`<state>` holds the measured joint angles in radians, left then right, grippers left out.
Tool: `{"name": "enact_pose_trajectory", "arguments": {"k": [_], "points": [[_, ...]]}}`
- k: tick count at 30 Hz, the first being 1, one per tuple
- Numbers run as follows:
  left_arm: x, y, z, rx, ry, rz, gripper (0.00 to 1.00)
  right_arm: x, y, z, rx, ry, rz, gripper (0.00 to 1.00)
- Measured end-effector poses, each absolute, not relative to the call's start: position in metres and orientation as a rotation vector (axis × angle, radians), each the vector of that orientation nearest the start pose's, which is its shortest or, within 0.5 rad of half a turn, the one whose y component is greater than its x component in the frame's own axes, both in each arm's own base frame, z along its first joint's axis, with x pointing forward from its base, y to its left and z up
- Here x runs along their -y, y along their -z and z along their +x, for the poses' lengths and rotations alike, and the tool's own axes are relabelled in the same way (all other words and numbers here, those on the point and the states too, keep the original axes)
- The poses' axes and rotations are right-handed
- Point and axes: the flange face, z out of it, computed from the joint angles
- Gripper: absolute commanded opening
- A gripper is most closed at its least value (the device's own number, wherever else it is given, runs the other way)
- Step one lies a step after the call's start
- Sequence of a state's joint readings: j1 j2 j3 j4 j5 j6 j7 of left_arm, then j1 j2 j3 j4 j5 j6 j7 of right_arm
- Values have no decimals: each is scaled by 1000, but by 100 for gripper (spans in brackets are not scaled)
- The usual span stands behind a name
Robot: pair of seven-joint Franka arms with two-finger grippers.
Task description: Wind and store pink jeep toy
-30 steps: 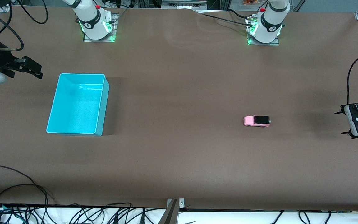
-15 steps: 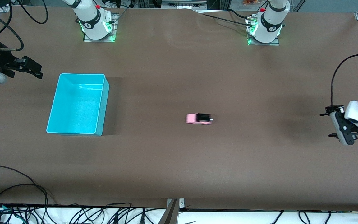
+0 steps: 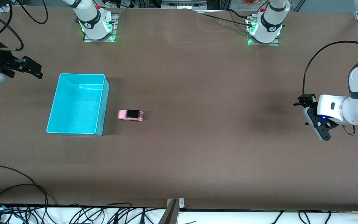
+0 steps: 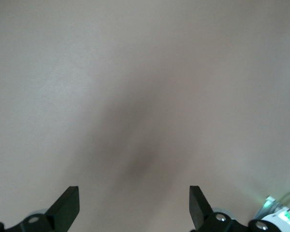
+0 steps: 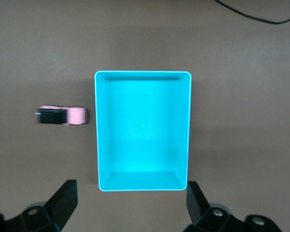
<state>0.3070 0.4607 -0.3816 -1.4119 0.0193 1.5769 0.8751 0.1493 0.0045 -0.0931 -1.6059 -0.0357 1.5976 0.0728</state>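
Observation:
The pink jeep toy (image 3: 130,115), light pink with a black roof panel, sits on the brown table just beside the cyan bin (image 3: 102,107), on the side toward the left arm's end. The right wrist view shows the jeep (image 5: 63,116) close to the bin's wall (image 5: 95,145), not touching. The bin is empty. My right gripper (image 3: 33,69) is open and empty, up over the table past the bin at the right arm's end. My left gripper (image 3: 303,109) is open and empty over bare table at the left arm's end; its view shows table, its fingertips (image 4: 67,205) and part of an arm base in the lower right corner.
Both arm bases (image 3: 96,23) stand along the table's back edge. Cables (image 3: 17,189) lie along the table's front edge nearest the camera. Bare brown table lies between the jeep and the left gripper.
The jeep has rolled on its own across the table from the left arm's end to beside the cyan bin. The left gripper has moved inward over the table. The right arm has not moved.

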Motion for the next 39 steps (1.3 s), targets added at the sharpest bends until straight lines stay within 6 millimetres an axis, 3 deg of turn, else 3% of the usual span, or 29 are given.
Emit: {"name": "enact_pose_trajectory", "arguments": {"k": [10, 21, 31, 35, 39], "points": [[40, -443, 649, -1358, -366, -3079, 100, -27, -607, 556, -25, -32, -3179, 100], [86, -479, 634, -998, -376, -3165, 100, -29, -600, 548, 12, -146, -3180, 100], [135, -499, 620, -678, -346, -3093, 100, -56, -592, 550, 590, -175, -3090, 100], [155, -503, 615, -575, -332, -3080, 100, -63, -580, 556, 758, -188, -2997, 100], [160, -505, 613, -500, -325, -3082, 100, -67, -562, 564, 961, -208, -2905, 100]]}}
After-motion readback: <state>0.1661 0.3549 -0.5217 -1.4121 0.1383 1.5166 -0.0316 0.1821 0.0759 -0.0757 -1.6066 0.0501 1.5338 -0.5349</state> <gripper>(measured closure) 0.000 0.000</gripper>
